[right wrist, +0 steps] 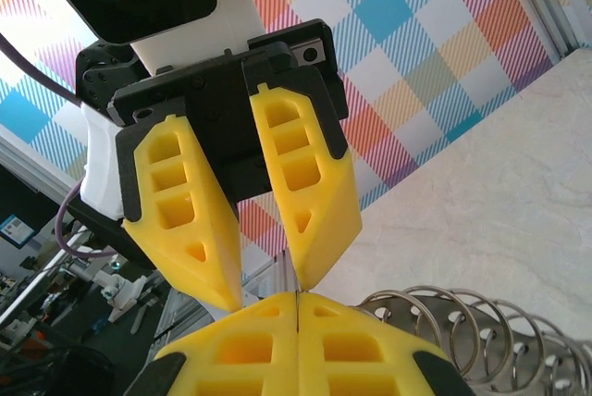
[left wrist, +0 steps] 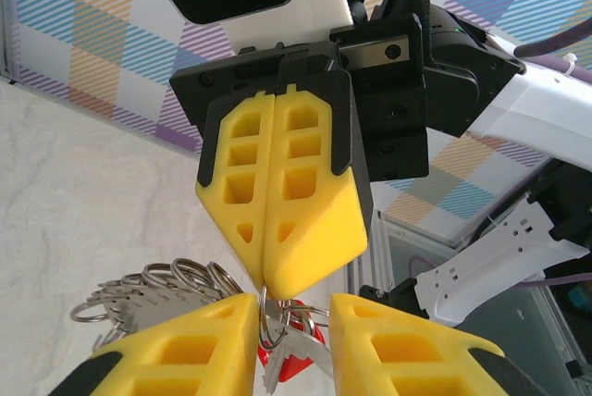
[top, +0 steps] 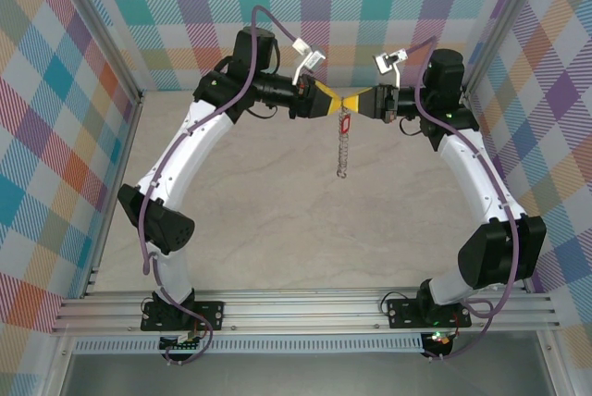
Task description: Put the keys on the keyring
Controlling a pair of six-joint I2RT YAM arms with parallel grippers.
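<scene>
left gripper: fingers a narrow way apart, gripping nothing; its tips face the right gripper head on, touching.
right gripper: fingers pressed flat together with no gap, clamped on the top loop of the keyring.
tip to tip: in the left wrist view the right gripper points its closed wedge into the gap of the left gripper; in the right wrist view the left gripper stands with one finger on each side of the right gripper.
keyring: hangs straight down from where the tips meet, off the table; its coil of loops shows left of the tips in the left wrist view and right of the tips in the right wrist view.
key: right under the tips, red tag against the top of the keyring; in the left wrist view the key sits in the gap between the left fingers.
key on keyring: cannot tell.
</scene>
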